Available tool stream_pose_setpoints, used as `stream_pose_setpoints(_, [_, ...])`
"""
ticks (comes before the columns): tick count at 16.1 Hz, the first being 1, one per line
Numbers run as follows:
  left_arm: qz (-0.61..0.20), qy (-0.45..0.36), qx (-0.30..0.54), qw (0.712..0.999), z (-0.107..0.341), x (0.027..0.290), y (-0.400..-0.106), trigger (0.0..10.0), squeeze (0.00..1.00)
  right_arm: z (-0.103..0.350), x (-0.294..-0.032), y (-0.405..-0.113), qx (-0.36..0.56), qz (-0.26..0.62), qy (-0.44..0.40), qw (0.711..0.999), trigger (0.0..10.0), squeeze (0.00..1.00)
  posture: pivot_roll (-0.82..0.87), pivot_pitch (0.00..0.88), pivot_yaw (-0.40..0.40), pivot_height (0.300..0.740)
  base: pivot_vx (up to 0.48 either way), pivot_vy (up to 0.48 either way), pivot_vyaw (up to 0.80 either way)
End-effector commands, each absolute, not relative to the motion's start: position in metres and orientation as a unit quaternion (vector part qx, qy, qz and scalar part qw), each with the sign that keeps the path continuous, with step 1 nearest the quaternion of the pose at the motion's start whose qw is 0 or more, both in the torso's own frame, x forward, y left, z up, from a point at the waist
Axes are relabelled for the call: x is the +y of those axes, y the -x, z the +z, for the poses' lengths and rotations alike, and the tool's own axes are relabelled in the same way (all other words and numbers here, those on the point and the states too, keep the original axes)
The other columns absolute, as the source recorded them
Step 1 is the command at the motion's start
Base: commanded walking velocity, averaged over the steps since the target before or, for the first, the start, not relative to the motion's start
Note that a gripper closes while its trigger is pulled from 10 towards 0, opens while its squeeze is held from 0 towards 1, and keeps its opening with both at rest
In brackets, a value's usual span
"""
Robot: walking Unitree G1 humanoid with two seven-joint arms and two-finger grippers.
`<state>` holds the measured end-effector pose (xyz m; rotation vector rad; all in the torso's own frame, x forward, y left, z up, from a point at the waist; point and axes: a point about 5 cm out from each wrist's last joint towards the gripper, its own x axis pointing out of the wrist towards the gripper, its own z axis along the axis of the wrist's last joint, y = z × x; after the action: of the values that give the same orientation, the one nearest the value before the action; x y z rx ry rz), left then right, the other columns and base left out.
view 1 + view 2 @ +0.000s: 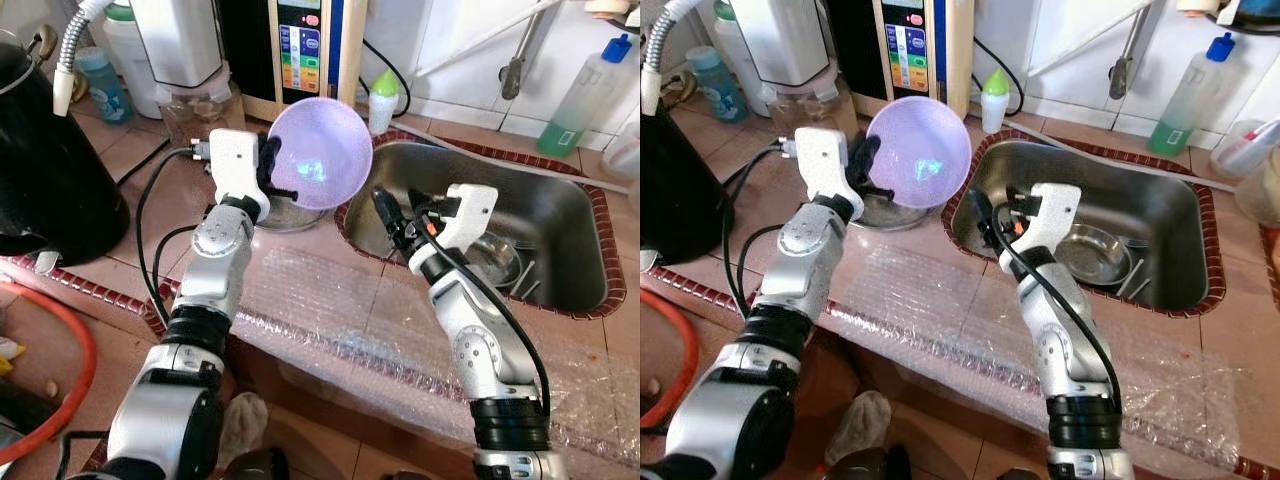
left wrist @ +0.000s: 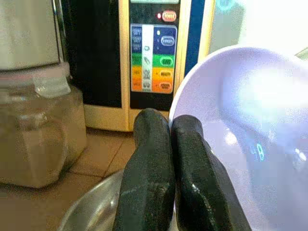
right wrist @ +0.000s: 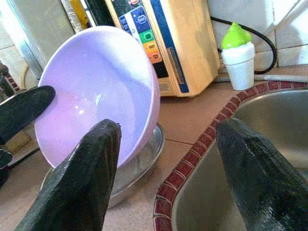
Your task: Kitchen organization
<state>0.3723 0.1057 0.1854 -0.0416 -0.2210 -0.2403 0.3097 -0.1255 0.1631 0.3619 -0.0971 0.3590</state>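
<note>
My left gripper (image 1: pixel 272 172) is shut on the rim of a lilac plastic bowl (image 1: pixel 322 152), which it holds tilted in the air above a shallow steel dish (image 1: pixel 290 214) on the counter. In the left wrist view the two black fingers (image 2: pixel 159 178) press together at the lilac bowl's (image 2: pixel 250 139) edge. My right gripper (image 1: pixel 392 222) stands open over the left rim of the steel sink (image 1: pixel 560 215), a little right of the bowl; its wide-spread fingers (image 3: pixel 82 183) frame the sink's rim in the right wrist view.
A steel bowl (image 1: pixel 498 258) and utensils lie in the sink. Bubble wrap (image 1: pixel 330 310) covers the front counter. A black kettle (image 1: pixel 45 160) stands at the left. A water purifier (image 1: pixel 290 45), a jar (image 1: pixel 200 105), a green-capped bottle (image 1: pixel 382 98) and a soap bottle (image 1: pixel 585 95) line the back.
</note>
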Motion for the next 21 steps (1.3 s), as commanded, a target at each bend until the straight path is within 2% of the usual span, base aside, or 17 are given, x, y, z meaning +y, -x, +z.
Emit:
stream_pose_setpoints(1, [-0.121, 0.016, -0.122, 0.985, 0.19, 0.106, -0.371, 0.0, 0.0, 0.168, -0.126, -0.311, -0.053, 0.184, -0.183, 0.964, 10.0, 0.0, -0.1, 0.008, 0.034, 0.74, 0.0, 0.0, 0.0])
stream_pose_setpoints(9, [-0.198, 0.012, -0.144, 0.97, 0.188, 0.072, -0.35, 0.0, 0.0, 0.164, -0.118, -0.326, -0.037, 0.174, -0.181, 0.967, 10.0, 0.0, -0.09, 0.003, 0.035, 0.74, 0.0, 0.0, 0.0])
stream_pose_setpoints(11, [-0.201, 0.016, -0.144, 0.969, 0.189, 0.068, -0.347, 0.0, 0.0, 0.162, -0.12, -0.331, -0.031, 0.149, -0.171, 0.973, 0.0, 0.0, -0.08, 0.005, 0.035, 0.74, 0.0, 0.0, 0.0])
stream_pose_setpoints(21, [-0.211, 0.013, -0.142, 0.967, 0.187, 0.065, -0.343, 0.0, 0.0, 0.145, -0.145, -0.339, 0.011, 0.055, -0.237, 0.97, 0.0, 0.0, -0.09, 0.006, 0.041, 0.74, 0.0, 0.0, 0.0])
